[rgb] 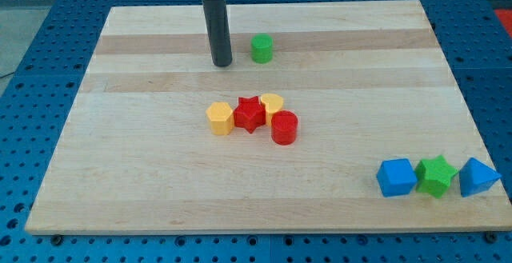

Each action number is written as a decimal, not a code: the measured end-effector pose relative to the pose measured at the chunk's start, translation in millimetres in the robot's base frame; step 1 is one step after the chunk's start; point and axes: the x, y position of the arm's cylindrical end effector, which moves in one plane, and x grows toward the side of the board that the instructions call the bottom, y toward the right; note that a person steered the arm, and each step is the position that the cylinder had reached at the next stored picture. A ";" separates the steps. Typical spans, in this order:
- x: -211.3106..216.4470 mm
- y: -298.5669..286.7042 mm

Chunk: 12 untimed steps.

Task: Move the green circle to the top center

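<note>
Standing upright near the view's top, my tip (222, 63) is planted on the wooden board (120, 183), just to the view's left of the green circle (261, 49). There is no pincer on this arm, only the plain dark rod, so nothing is open, shut or holding anything. A sliver of bare wood shows between the tip and the green circle, so they look apart, not touching, though it's a close call.

And the green circle itself? It sits high on the board, roughly midway across, a shade to the view's right of the tip. By my reckoning that is already about top center, so the job looks nearly done or done. If anything is left, it is a small nudge toward the view's top edge, since a strip of board is visible above the block.

Moving outward, mid-board holds a tight cluster: a yellow hexagon (220, 118), a red star (250, 113), a yellow heart (272, 103) and a red cylinder (284, 127), all bunched and seemingly touching, well below the action. Down in the view's bottom right corner a blue cube (397, 177), a green star (437, 175) and a blue triangle (478, 177) line up in a row, well apart from everything else.
</note>
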 end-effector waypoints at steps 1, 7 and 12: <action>12.8 34.7; -30.1 97.8; -100.5 -21.3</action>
